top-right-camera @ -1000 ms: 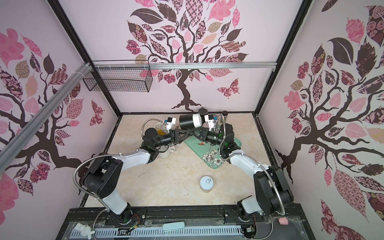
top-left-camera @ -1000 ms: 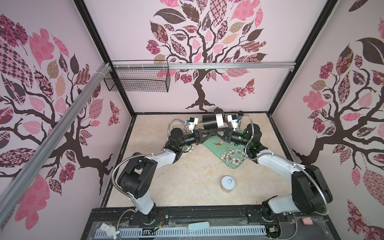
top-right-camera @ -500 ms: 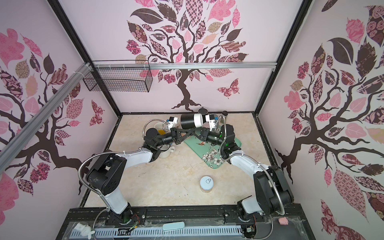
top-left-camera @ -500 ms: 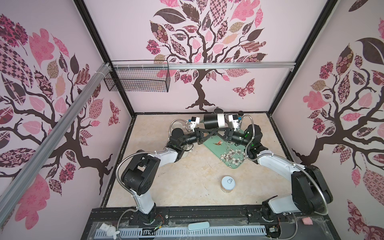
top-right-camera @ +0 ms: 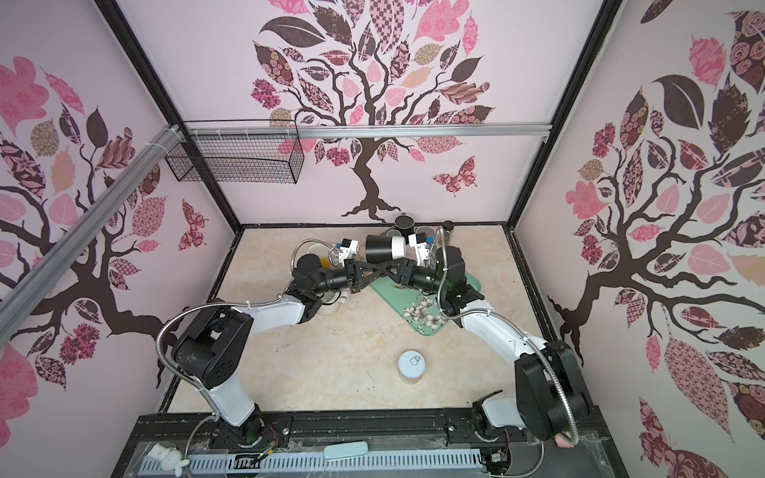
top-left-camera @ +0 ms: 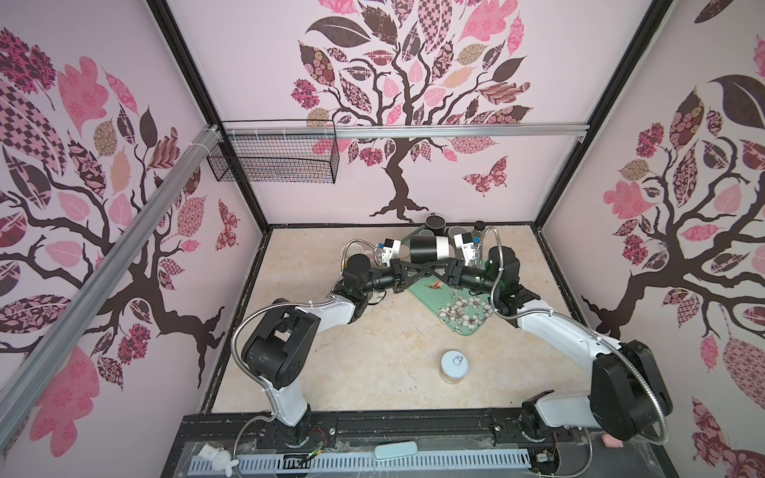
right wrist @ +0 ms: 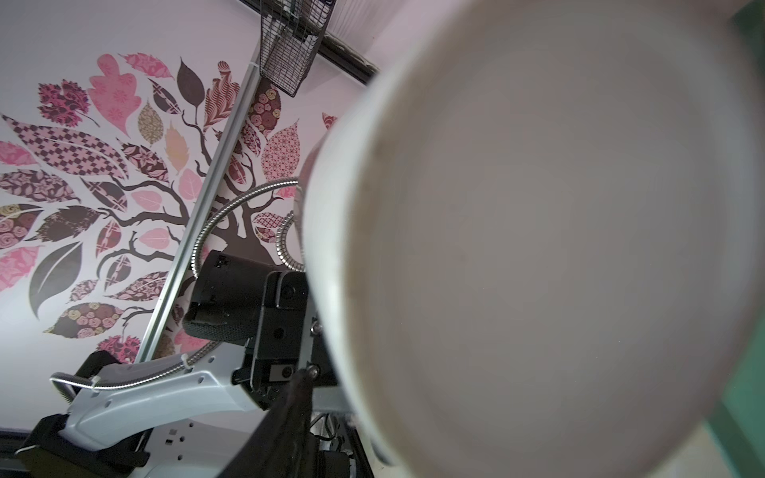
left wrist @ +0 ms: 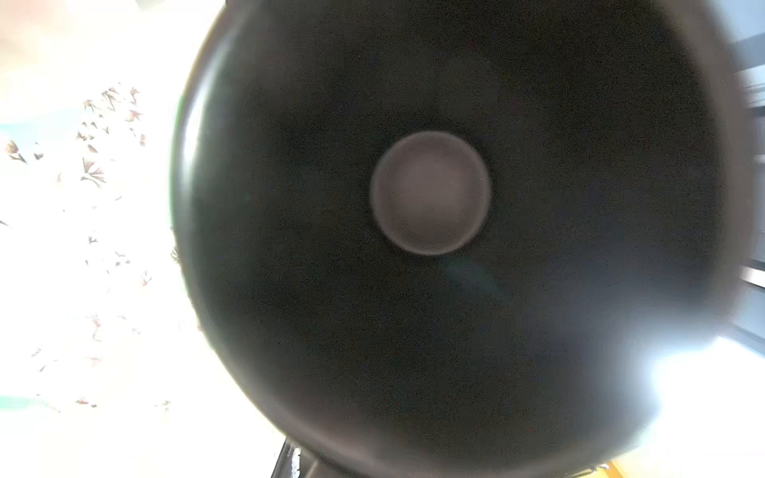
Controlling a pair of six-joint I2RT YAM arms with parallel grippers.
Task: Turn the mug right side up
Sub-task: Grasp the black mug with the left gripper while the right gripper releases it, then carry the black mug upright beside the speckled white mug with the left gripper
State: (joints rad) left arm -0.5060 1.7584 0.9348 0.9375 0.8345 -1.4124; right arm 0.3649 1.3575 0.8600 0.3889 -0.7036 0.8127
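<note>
The black mug (top-left-camera: 426, 248) with a white band at one end is lying on its side, lifted off the beige table (top-left-camera: 372, 351) above the far end of the green floral tray (top-left-camera: 463, 314), near the back wall. Its long axis is running level and across both top views, from arm to arm: the black end is facing the left arm and the white-banded end is facing the right arm. The left wrist view is filling with a dark round end with a small grey disc at its centre (left wrist: 430, 314). The right wrist view is filling with a pale round face inside a white edge (right wrist: 538, 248). Which end is the mouth I cannot tell. The left gripper (top-left-camera: 417, 271) and the right gripper (top-left-camera: 439, 268) are meeting just under the mug, their dark fingers crossing. Whether either claw is spread or pinching the mug I cannot tell.
</note>
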